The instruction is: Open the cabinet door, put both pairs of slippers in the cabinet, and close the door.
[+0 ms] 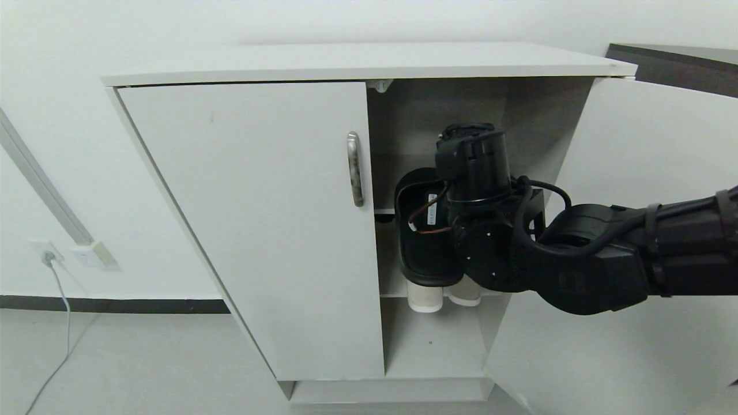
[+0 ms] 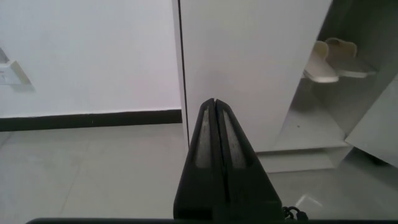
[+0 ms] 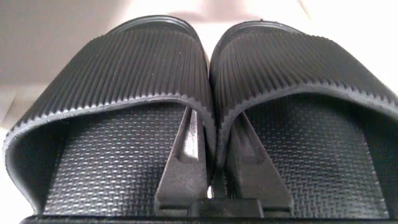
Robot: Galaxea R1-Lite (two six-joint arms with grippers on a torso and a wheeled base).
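Upper slippers (image 1: 424,248) inside cabinet (image 1: 369,60); lower slippers (image 1: 425,298) on shelf (image 1: 392,282) beneath.

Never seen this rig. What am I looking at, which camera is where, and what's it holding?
It is a two-armed robot. The wide picture is from its head, looking at a white cabinet with its right door open. The other two come from cameras on each wrist. The right gripper pinches the black slippers by their touching inner sides, at the cabinet opening. The pale slippers already sit on a shelf inside. The left gripper is shut, holding nothing, above the floor.
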